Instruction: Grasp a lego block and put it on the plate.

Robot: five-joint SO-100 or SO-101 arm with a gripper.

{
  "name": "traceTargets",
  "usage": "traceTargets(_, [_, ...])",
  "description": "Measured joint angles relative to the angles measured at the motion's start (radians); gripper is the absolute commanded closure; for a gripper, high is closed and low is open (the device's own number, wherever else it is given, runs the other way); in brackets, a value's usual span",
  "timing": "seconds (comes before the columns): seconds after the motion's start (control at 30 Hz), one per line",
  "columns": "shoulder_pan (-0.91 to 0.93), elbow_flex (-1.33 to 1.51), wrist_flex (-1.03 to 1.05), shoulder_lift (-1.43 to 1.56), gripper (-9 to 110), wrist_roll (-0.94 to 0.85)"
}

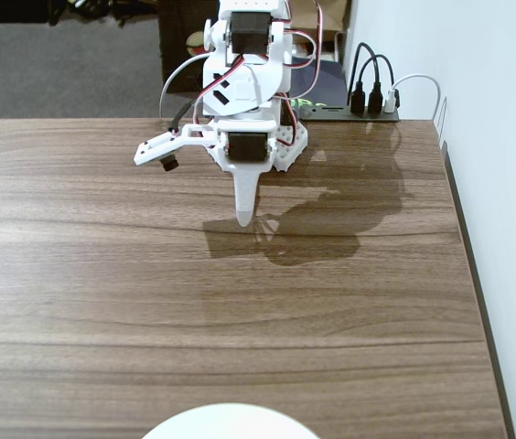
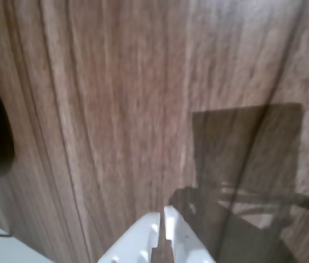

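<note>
Wood-grain table [image 1: 102,302] is seen bare of any brick; one plate [image 1: 231,422] is cut by the fixed view's bottom edge, well apart from the one gripper [image 2: 161,216]; its jaws are pressed together, empty.

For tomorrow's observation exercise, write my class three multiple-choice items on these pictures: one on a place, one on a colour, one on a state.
1. Where does the plate show in the fixed view?
A. bottom edge
B. top left corner
C. beside the cables

2. What colour is the arm?
A. black
B. white
C. orange

3. How do the tool jaws stand?
A. wide apart
B. clamped on a brick
C. nearly together, empty

Answers: 1 A, its white rim peeks in at the bottom; 2 B, its shell is white; 3 C, the wrist view shows only a thin gap and nothing held.
</note>
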Motion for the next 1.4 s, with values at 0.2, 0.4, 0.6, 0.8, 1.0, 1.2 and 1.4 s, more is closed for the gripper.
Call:
traceTargets(0.2, [0.008,0.071,0.015,0.106,101,0.002])
traceTargets(0.4, [0.021,0.107,0.038,0.192,101,0.008])
traceTargets(0.6, [0.026,0.118,0.069,0.247,101,0.025])
traceTargets(0.8, [0.037,0.133,0.104,0.325,101,0.034])
traceTargets(1.0, [0.048,0.149,0.146,0.393,101,0.034])
traceTargets(1.2, [0.051,0.160,0.192,0.482,101,0.034])
traceTargets(1.4, [0.051,0.160,0.193,0.495,101,0.035])
